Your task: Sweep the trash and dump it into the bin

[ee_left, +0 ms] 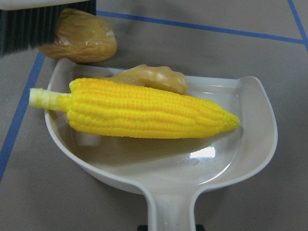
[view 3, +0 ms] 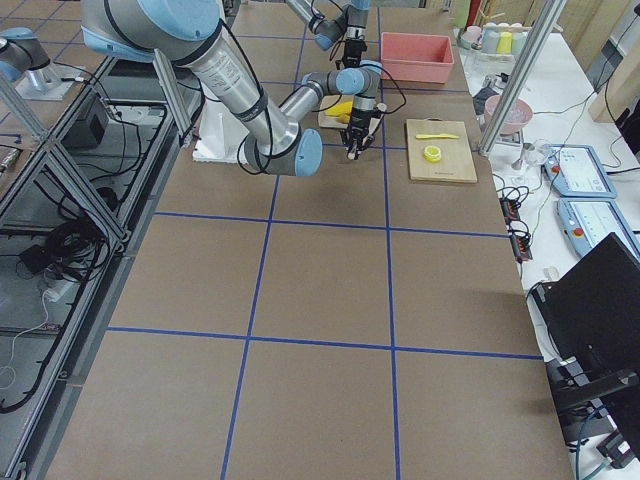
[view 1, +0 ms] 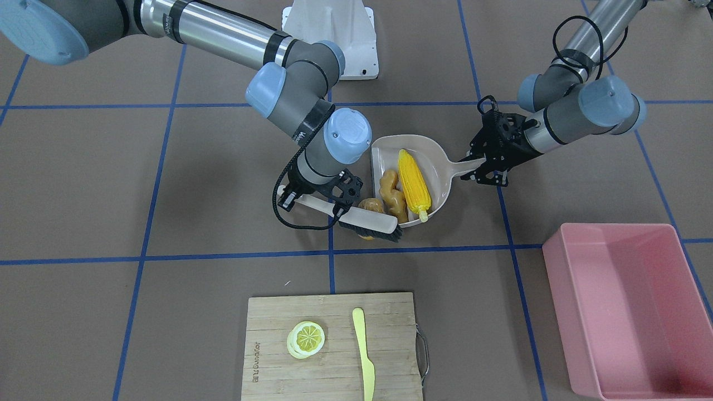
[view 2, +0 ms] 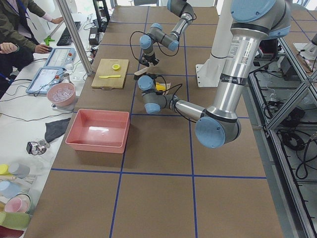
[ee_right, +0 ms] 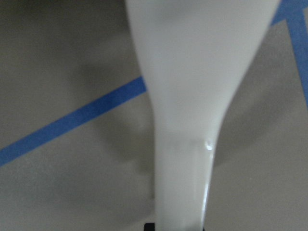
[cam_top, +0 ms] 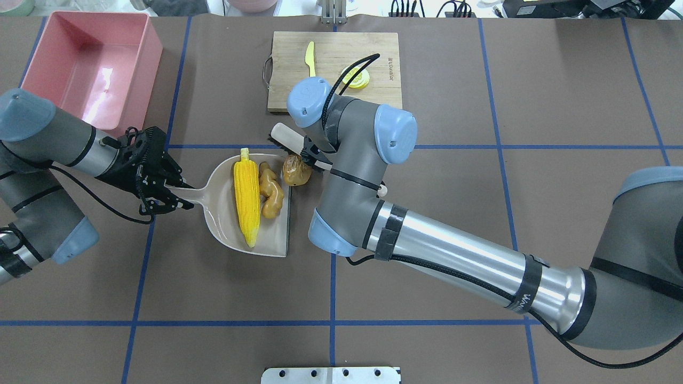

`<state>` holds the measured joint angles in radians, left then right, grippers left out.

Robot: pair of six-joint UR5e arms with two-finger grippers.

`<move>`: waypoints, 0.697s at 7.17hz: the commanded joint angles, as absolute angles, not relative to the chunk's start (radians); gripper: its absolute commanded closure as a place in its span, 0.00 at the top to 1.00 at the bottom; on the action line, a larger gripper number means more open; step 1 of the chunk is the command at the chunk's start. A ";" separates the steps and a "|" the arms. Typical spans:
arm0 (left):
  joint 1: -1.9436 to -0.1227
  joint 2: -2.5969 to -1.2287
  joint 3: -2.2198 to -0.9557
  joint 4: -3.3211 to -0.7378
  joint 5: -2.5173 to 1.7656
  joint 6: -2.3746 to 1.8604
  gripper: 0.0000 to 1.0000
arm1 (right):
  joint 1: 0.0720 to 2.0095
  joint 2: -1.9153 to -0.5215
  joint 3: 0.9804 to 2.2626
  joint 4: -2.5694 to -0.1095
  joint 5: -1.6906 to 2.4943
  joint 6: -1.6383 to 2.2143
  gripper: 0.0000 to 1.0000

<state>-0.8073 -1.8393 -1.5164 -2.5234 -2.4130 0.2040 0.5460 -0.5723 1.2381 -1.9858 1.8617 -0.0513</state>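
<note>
Now my left gripper [cam_top: 169,193] clamps the dustpan [cam_top: 224,226] by its handle, my right gripper [view 1: 320,199] clamps the brush [view 1: 367,221]; light, roll-prone corn cob [cam_top: 247,200] and ginger root [cam_top: 269,194] ride inside, potato [cam_top: 296,170] outside at two o'clock, bin [cam_top: 153,56] at ten

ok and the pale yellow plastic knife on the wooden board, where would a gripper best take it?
Probably the handle half of the pale yellow plastic knife, the end nearer the robot. Come straight down, jaws across its narrow width: it lies flat on the wooden cutting board, so no side gets under it. The round lemon slice lies apart, leaving room.
</note>
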 commanded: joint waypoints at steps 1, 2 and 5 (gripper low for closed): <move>-0.807 -1.839 -1.517 -2.523 -2.413 0.204 0.00 | 0.535 -0.606 1.383 -2.086 1.906 -0.044 0.00; -0.807 -1.839 -1.517 -2.523 -2.413 0.204 0.00 | 0.526 -0.620 1.434 -2.129 1.922 -0.043 0.00; -0.807 -1.838 -1.516 -2.523 -2.413 0.204 0.00 | 0.619 -0.758 1.525 -2.155 2.178 0.060 0.00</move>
